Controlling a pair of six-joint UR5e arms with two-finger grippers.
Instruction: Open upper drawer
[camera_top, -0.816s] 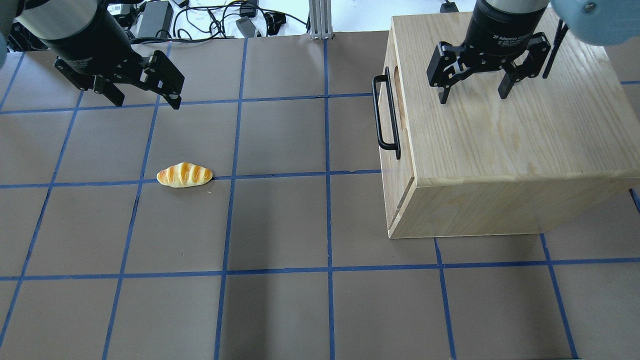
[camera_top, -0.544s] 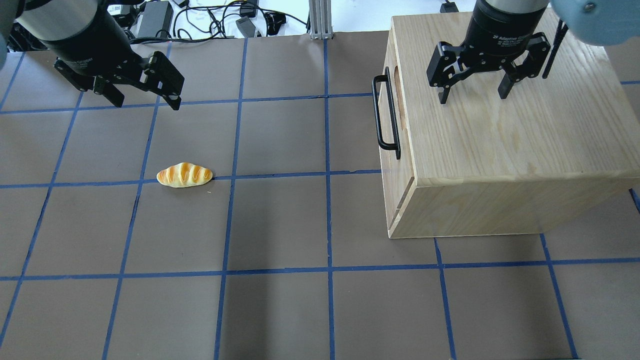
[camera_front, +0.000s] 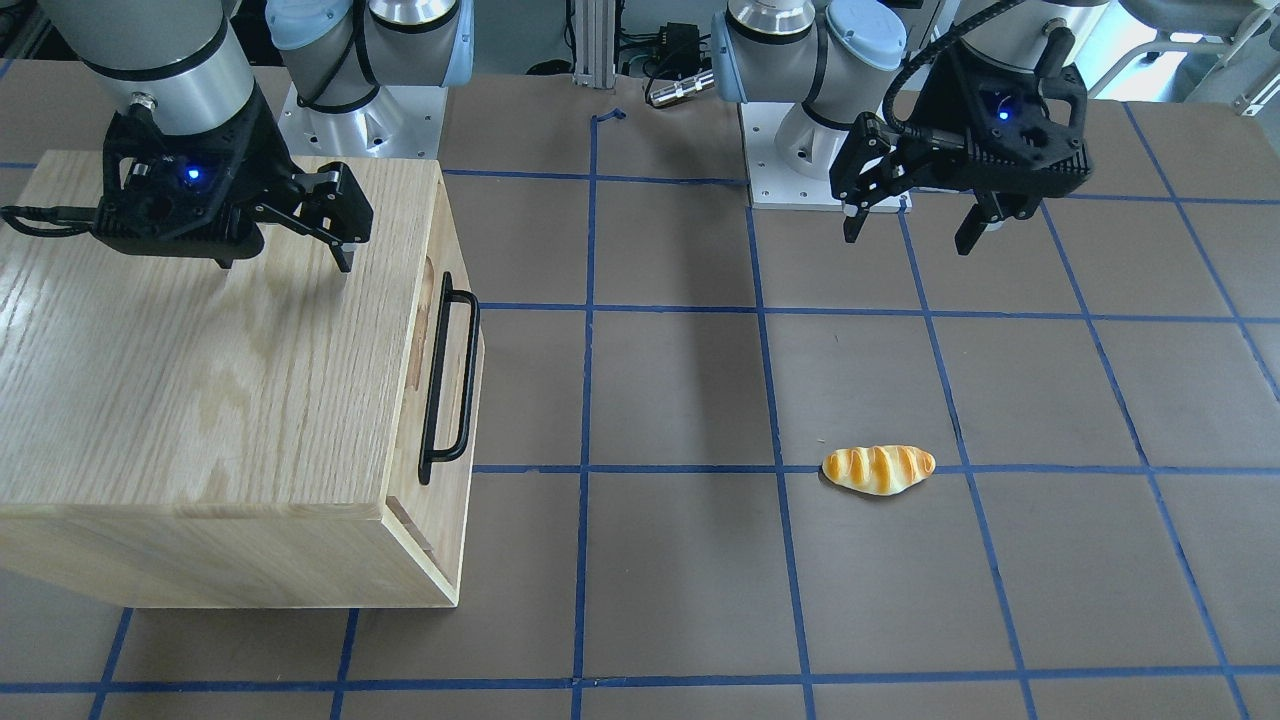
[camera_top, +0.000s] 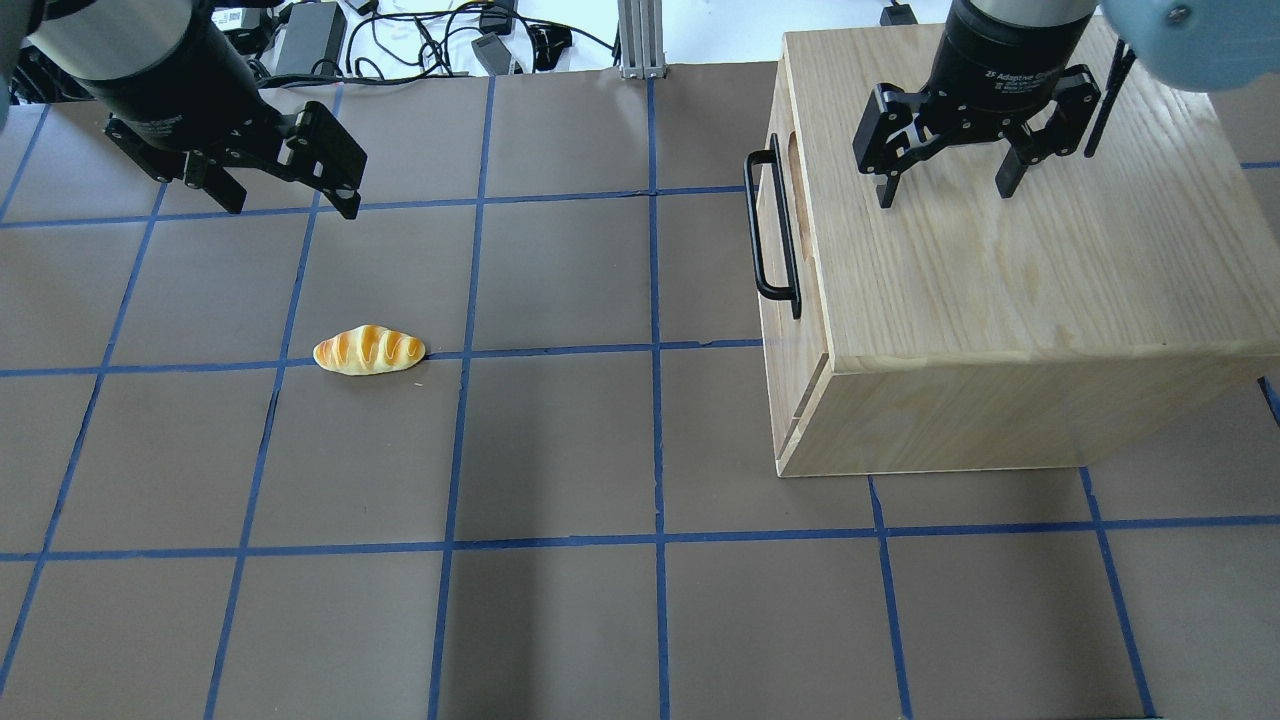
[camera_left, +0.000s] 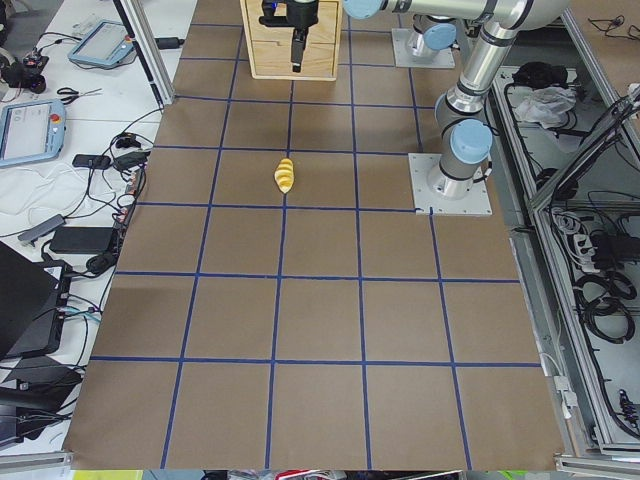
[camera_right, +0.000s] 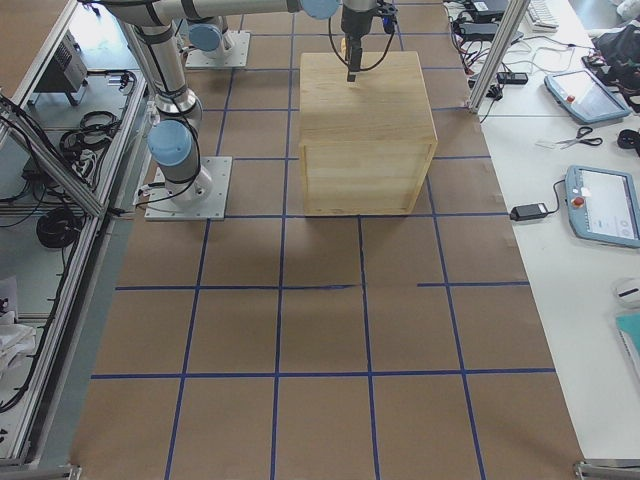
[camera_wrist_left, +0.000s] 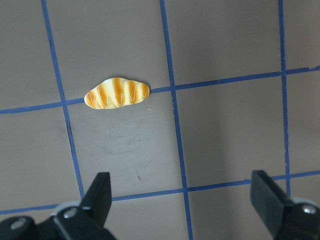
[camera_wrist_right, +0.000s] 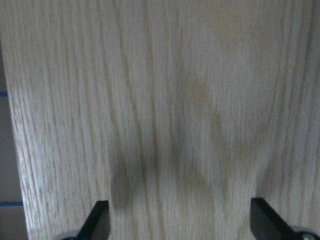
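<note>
**Upper drawer** (camera_top: 788, 240): shut, with the front panel flush with the face of the cabinet (camera_top: 1000, 280). Sits at the top of that cabinet, on the right half of the table (camera_top: 560, 450), front turned left toward the table's middle. Carries an oblong slot at the end of the panel nearer the robot's base.

**Handle** (camera_top: 756, 225): long black bar, standing off the drawer front. Touched by nothing.

**Right gripper** (camera_top: 946, 190): fingers spread wide, holding nothing. Hangs above the cabinet's top board, to the right of the front edge and apart from the handle. Sees mostly wood grain through its wrist camera.

**Left gripper** (camera_top: 293, 205): spread likewise and empty. Hangs over bare table on the left half, well apart from the cabinet.

**Bread roll** (camera_top: 369, 351): lies by a blue tape line on the left half, free of both grippers. Appears to play no part in the task.

**Progress:** judged to be at the very start.
- Done: nothing visible, with no gap showing round the drawer front and no grip taken on the bar.
- Left, by estimate: bringing a gripper out past the cabinet's front edge and down to the bar, closing round it, then drawing leftward until the box slides out.
- Likely arm: the right gripper, being much the nearer of the two.
</note>
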